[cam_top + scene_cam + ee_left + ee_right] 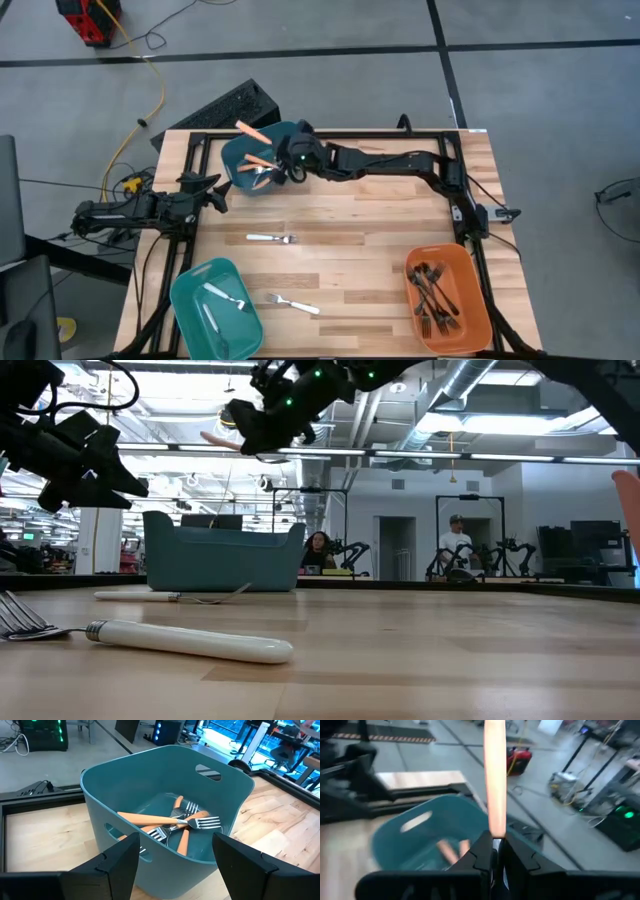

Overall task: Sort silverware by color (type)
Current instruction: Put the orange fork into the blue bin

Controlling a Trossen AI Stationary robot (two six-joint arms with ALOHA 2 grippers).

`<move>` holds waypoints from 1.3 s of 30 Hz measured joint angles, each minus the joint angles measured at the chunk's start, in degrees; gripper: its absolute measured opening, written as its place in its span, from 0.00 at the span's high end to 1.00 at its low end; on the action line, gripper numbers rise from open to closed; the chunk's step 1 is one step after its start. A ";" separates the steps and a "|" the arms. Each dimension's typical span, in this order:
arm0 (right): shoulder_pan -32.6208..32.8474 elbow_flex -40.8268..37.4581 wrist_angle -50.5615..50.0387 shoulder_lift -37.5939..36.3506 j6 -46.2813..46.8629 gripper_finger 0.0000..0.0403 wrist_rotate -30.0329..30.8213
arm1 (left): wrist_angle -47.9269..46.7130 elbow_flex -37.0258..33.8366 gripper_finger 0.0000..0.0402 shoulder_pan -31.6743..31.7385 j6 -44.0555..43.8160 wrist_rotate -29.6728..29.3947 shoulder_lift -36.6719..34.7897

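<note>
Nearest the low camera lay a white fork (185,638) at lower left, with a second white fork (170,597) farther back before the far teal bin (222,560). From above, at left, the left gripper (212,192) waited near the table's (350,270) left edge with its fingers (120,857) spread apart, empty, facing that bin. At lower left a near teal bin (190,300) held two white utensils (226,297); two more lay loose on the wood at centre (271,238) and lower centre (293,304). At upper centre the far bin held orange forks (262,163), and the right gripper (290,158) hung over it, clamped on an orange fork (495,775) whose handle stuck out past the rim. At lower right an orange bin (478,300) held black forks (435,292).
</note>
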 joint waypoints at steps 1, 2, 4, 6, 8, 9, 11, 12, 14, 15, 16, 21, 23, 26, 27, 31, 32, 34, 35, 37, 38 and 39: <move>-0.22 -0.44 1.59 0.00 -0.68 0.87 -0.02 | 0.01 0.00 0.42 -0.01 0.01 0.00 0.00; -0.52 -1.04 3.31 0.00 -1.28 0.87 -0.16 | 0.00 0.00 0.42 0.01 0.01 0.00 0.00; -1.12 -2.54 6.92 0.00 -1.50 0.87 -0.61 | 0.00 0.00 0.42 0.01 0.01 0.00 0.00; -1.68 -4.85 11.49 0.00 -2.01 0.87 -2.83 | -0.02 0.00 0.42 0.01 0.01 0.01 0.00; -2.48 -7.02 15.70 0.00 -2.18 0.87 -6.79 | -0.02 0.00 0.42 0.01 0.01 0.02 0.00; -2.84 -8.20 17.82 0.02 -2.10 0.87 -8.85 | -0.02 0.00 0.42 0.01 0.01 0.02 0.00; -3.51 -10.31 21.04 0.02 -2.05 0.87 -12.27 | -0.02 0.00 0.42 0.01 0.01 0.02 0.00; -3.75 -11.37 22.52 0.02 -2.03 0.87 -13.14 | -0.02 0.00 0.42 0.01 0.01 0.02 0.00; -4.11 -13.72 25.70 0.02 -2.07 0.87 -14.78 | -0.02 0.02 0.42 0.00 0.01 0.02 0.00; -4.32 -14.84 27.49 0.03 -2.07 0.87 -15.91 | -0.01 0.00 0.42 0.01 0.01 0.02 0.00; -4.59 -16.00 29.55 0.07 -2.07 0.87 -17.22 | -0.02 0.01 0.42 0.00 0.01 0.02 0.00; -5.84 -21.26 39.25 0.09 -1.92 0.87 -21.51 | -0.02 0.02 0.42 0.01 0.01 0.04 0.00; -6.44 -22.91 41.43 0.09 -1.16 0.87 -22.80 | -0.04 0.00 0.42 0.01 0.01 0.04 0.00; -7.62 -25.00 45.51 0.09 0.00 0.87 -26.79 | -0.14 0.02 0.42 0.01 0.01 -0.05 0.00; -7.97 -25.66 46.90 0.09 0.25 0.87 -27.92 | -0.15 0.00 0.42 0.01 0.01 -0.16 0.00; -9.07 -26.74 47.64 0.09 2.35 0.87 -29.23 | -0.20 0.00 0.42 -0.01 0.01 -0.50 0.00; -9.26 -26.75 47.73 0.09 3.02 0.87 -29.33 | -0.20 0.00 0.42 0.00 0.03 -0.50 0.00; -9.62 -26.75 48.54 0.09 3.63 0.87 -29.63 | -0.20 0.00 0.42 -0.01 0.01 -0.52 0.00; -9.84 -26.73 49.09 0.09 4.00 0.87 -29.93 | -0.20 0.02 0.42 0.01 0.01 -0.54 0.00; -10.19 -26.71 50.35 0.40 4.46 0.87 -31.34 | -0.19 0.00 0.42 -0.01 0.01 -0.56 0.00; -10.20 -26.44 52.65 1.45 4.48 0.87 -32.22 | -0.17 0.00 0.42 0.01 0.03 -0.66 0.00; -10.23 -26.27 54.85 2.28 4.92 0.87 -33.24 | -0.18 0.00 0.42 0.00 0.01 -0.81 0.00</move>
